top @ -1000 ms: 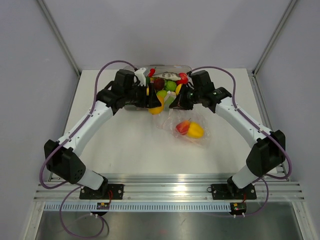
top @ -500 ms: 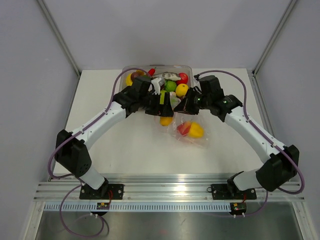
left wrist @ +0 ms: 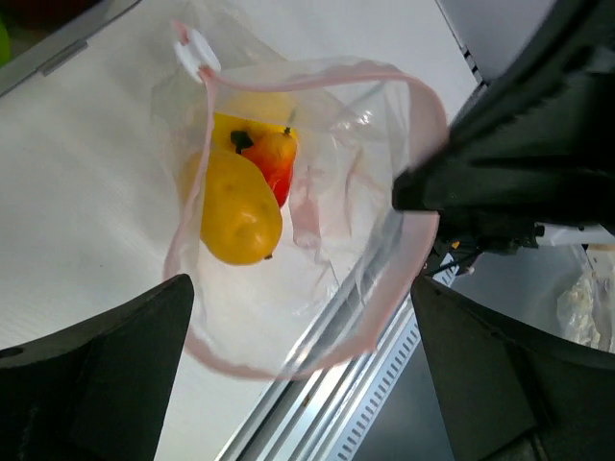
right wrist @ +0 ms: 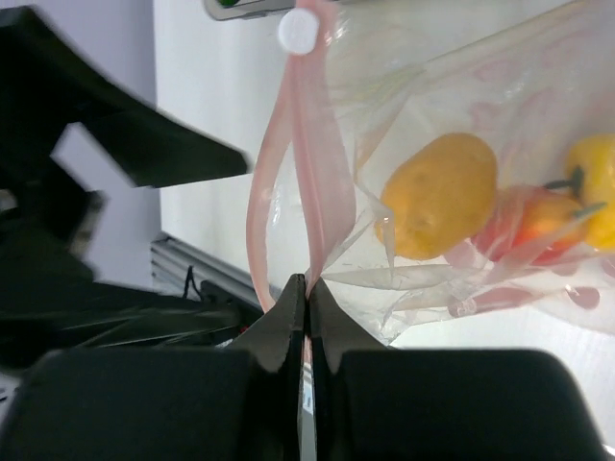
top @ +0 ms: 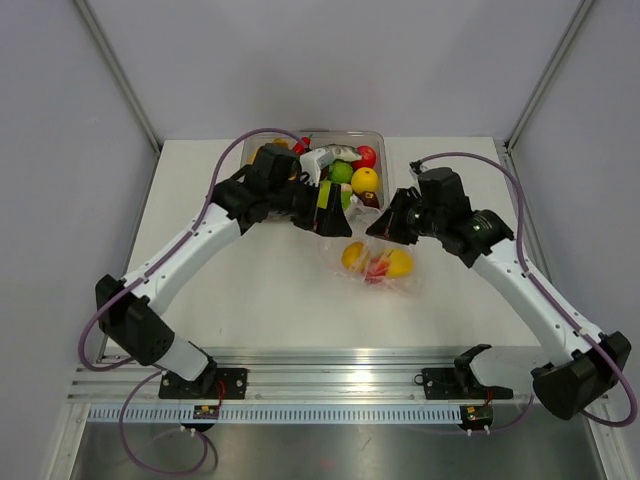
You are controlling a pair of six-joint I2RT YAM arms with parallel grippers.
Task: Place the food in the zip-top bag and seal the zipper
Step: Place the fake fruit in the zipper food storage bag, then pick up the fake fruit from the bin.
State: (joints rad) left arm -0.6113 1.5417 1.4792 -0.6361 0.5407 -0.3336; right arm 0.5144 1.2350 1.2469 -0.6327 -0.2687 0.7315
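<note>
Task stood part done. Three pieces of food [left wrist: 235,206] lay inside the zip-top bag [top: 378,268], two yellow and one red-orange, bunched at the closed end. The bag lay on the desk [top: 250,290] just off centre toward 3 o'clock, at about 5 o'clock from the clear tub [top: 380,140]. More food sat in the tub at the desk's 12 o'clock edge: a green piece [top: 342,172], a yellow-orange one [top: 365,180], a red one [top: 367,156] and others I could not count. So, as I judged it, more fetching was left, and the zipper [right wrist: 322,144] was wholly unsealed, its pink strip standing in a wide loop with a white tab [left wrist: 197,50] at one end. My right hand [right wrist: 306,288] was clenched on the zipper strip, pads pressed together with the pink edge between them, holding the mouth up at the bag's 12 o'clock side. My left hand [left wrist: 300,288] hung over the open mouth, fingers spread wide, holding nothing and touching nothing that I could see. Through it I looked at a slant into the bag. In the overhead view that hand [top: 328,218] sat between tub and bag, at about 10 o'clock from the bag. Sealing would wait until the mouth was let down flat.
</note>
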